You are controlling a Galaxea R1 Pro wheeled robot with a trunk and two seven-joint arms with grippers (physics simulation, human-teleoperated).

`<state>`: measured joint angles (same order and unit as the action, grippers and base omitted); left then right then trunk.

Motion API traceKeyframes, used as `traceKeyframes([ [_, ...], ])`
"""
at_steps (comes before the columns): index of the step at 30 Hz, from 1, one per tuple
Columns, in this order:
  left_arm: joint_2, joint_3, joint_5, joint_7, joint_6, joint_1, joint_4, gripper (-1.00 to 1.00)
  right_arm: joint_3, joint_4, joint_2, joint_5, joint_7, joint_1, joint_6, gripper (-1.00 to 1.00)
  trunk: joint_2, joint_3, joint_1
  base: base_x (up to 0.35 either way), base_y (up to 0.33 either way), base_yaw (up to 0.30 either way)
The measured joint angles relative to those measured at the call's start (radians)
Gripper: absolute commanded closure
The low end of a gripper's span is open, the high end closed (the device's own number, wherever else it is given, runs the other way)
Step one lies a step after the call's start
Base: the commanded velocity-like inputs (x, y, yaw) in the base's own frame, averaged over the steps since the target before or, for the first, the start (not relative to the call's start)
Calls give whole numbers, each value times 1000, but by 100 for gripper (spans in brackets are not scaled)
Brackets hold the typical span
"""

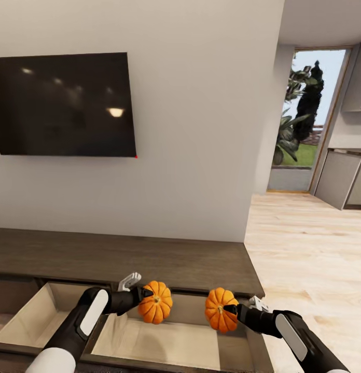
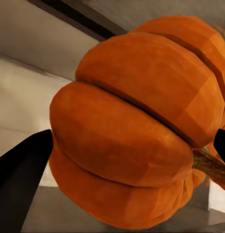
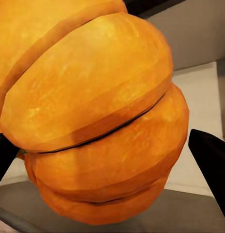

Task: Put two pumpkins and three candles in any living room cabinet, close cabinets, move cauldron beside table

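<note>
Our left claw point(image 1: 145, 296) pinches a small bright orange ribbed pumpkin point(image 1: 155, 302) by its sides, stem facing the head camera; in the left wrist view this left pumpkin point(image 2: 136, 131) sits between dark fingers point(image 2: 20, 170), its brownish stem point(image 2: 209, 162) poking past one side. Our right claw point(image 1: 230, 310) grips a second orange ribbed pumpkin point(image 1: 220, 310) the same way, and the right wrist view shows that right pumpkin point(image 3: 98, 111) between black fingertips point(image 3: 212, 160).

Both pumpkins hang side by side, apart from each other, above an open pale-lined drawer point(image 1: 175, 344) of the long, low dark brown wood-grain cabinet point(image 1: 123, 256). We see nothing lying on the visible drawer floor, though the near part is cut off by the frame. A second open drawer point(image 1: 35, 311) sits toward the cabinet's left end, partly hidden behind our left arm.

Above the cabinet a black wall-mounted screen point(image 1: 64, 103) shows ceiling-light reflections; we can read no writing anywhere. Beyond the cabinet's right end lies light wooden floor point(image 1: 305, 248).
</note>
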<state>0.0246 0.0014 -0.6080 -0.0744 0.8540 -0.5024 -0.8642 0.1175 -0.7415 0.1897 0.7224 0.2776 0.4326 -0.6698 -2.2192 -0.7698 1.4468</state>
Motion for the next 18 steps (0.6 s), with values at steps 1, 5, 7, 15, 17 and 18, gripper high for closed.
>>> traceKeyframes([
  [1,-17,-1,9,50,0,0,-7,100,14,0,0,-4,-8,2,0,100,-7,-3,4,0,0,0],
  [5,-47,-1,16,144,-10,0,-15,100,49,0,-23,-4,-61,14,0,100,-35,-16,19,0,0,0],
  [7,-54,-1,14,170,-23,0,-20,100,60,-1,-44,-5,-99,17,1,100,-49,-22,27,0,0,0],
  [15,-71,-3,46,186,-32,0,-22,100,66,-1,-70,-29,-137,20,2,100,-105,-47,58,0,0,0],
  [17,-80,-3,68,187,-33,0,-22,100,66,-1,-77,-42,-138,21,2,100,-119,-53,65,0,0,0],
  [18,-84,-2,80,187,-37,0,-21,100,66,0,-83,-52,-141,20,2,100,-126,-56,69,0,0,0],
])
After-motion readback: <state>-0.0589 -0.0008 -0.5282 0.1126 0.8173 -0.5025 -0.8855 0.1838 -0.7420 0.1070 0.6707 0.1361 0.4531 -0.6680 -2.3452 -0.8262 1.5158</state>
